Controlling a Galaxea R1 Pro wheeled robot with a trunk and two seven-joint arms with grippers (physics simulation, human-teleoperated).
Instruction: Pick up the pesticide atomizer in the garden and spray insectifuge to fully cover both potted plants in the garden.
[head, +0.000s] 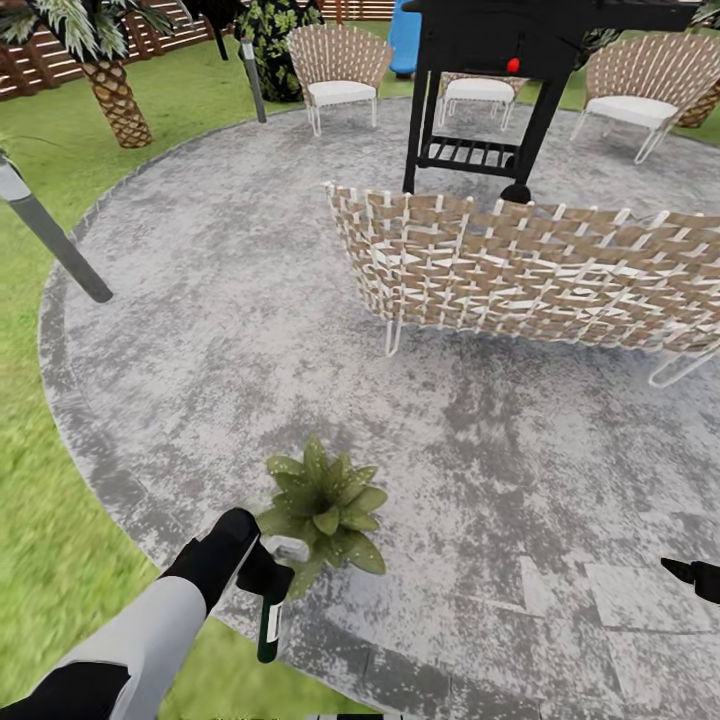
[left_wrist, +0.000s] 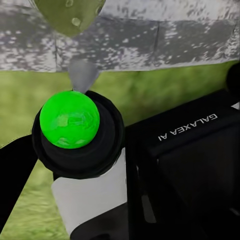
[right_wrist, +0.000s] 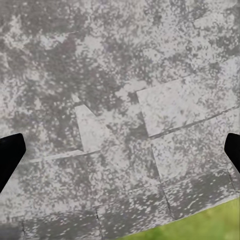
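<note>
One potted plant (head: 325, 505), a low rosette of pointed green leaves, stands on the round grey patio (head: 220, 330) near its front edge. My left gripper (head: 268, 572) is shut on the pesticide atomizer (head: 268, 625) just left of the plant. The dark green bottle hangs down and its white head (head: 287, 548) almost touches the leaves. In the left wrist view a bright green ball (left_wrist: 69, 119) sits on a black round cap above the atomizer's white part (left_wrist: 87, 195), with a leaf (left_wrist: 70, 15) close ahead. My right gripper (head: 695, 578) (right_wrist: 120, 150) is open over bare paving. The second potted plant is out of view.
A woven sofa (head: 520, 265) stands mid-patio, with a black grill (head: 500, 60) and three woven chairs (head: 338, 65) (head: 640, 85) behind it. A grey bollard lamp (head: 50, 235) leans at the left. A palm (head: 110, 90) and lawn (head: 40, 500) border the patio.
</note>
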